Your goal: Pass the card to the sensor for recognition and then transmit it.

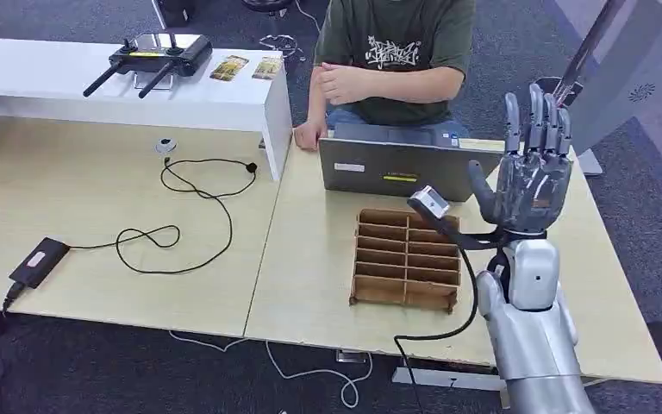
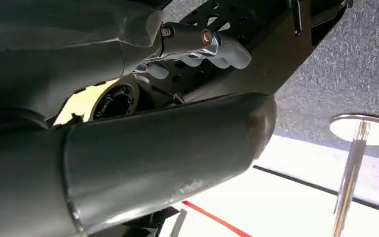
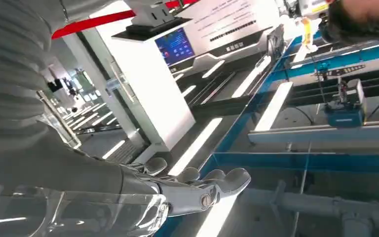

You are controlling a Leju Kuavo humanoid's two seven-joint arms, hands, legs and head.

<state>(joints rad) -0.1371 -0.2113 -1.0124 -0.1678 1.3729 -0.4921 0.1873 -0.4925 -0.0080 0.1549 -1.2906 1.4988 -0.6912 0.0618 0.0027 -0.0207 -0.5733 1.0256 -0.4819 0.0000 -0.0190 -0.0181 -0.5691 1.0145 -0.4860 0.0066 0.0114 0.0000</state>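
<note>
1. The right hand [image 1: 530, 168] stood raised over the table's right side, palm facing forward, fingers straight and spread, holding nothing — apparently offered up to receive a card.
2. Two small printed cards [image 1: 247, 67] lay flat on the white shelf [image 1: 224, 99], well apart from that hand; likely the task's own, though I could not be sure.
3. The left hand [image 2: 205, 47] hung low with fingers curled; whether it held anything, I could not tell.
4. A slotted brown cardboard organizer [image 1: 407, 259] sat just before the grey laptop [image 1: 396, 168].
5. A person [image 1: 388, 52] sat behind it.
</note>
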